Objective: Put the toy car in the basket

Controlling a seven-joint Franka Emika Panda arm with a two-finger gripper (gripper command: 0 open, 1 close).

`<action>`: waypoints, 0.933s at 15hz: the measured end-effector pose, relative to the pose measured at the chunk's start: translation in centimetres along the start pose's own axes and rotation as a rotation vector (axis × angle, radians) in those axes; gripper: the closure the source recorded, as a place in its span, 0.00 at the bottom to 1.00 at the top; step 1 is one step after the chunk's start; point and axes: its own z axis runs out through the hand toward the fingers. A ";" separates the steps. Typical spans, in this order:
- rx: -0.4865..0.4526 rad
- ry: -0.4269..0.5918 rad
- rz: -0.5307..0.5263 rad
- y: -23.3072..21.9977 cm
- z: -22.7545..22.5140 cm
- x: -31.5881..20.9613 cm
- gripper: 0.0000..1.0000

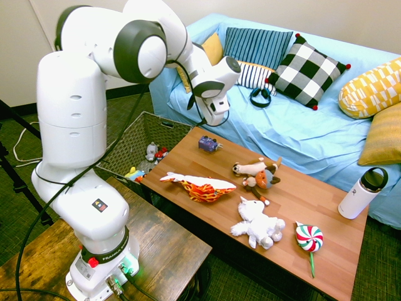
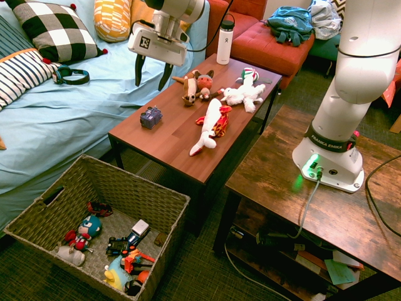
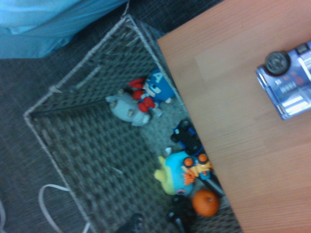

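The toy car (image 1: 208, 144) (image 2: 150, 117), small, boxy and purple-blue, sits on the wooden coffee table (image 2: 169, 141) near the end closest to the basket. In the wrist view the toy car (image 3: 287, 80) shows at the table's corner. My gripper (image 2: 151, 74) (image 1: 212, 120) hangs open in the air above the table's sofa-side edge, above the car and apart from it, with nothing between its fingers. The woven wicker basket (image 2: 164, 193) (image 1: 125, 147) (image 3: 73, 141) stands on the floor past that table end and holds several small toys.
An orange-and-white fish plush (image 2: 212, 125), a brown plush pair (image 2: 195, 84), a white plush (image 2: 241, 94) and a lollipop (image 1: 309, 238) lie along the table. A white bottle (image 2: 225, 42) stands at its far end. Headphones (image 2: 70, 76) and cushions rest on the blue sofa.
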 end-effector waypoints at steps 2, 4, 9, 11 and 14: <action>-0.023 -0.070 0.056 -1.3 2.4 3.5 0.00; -0.059 -0.099 0.095 -1.6 6.1 6.5 0.00; -0.110 -0.135 0.167 0.7 11.5 9.8 0.00; -0.101 -0.133 0.186 1.6 11.6 10.9 0.00; -0.064 -0.123 0.202 1.7 10.6 12.7 0.00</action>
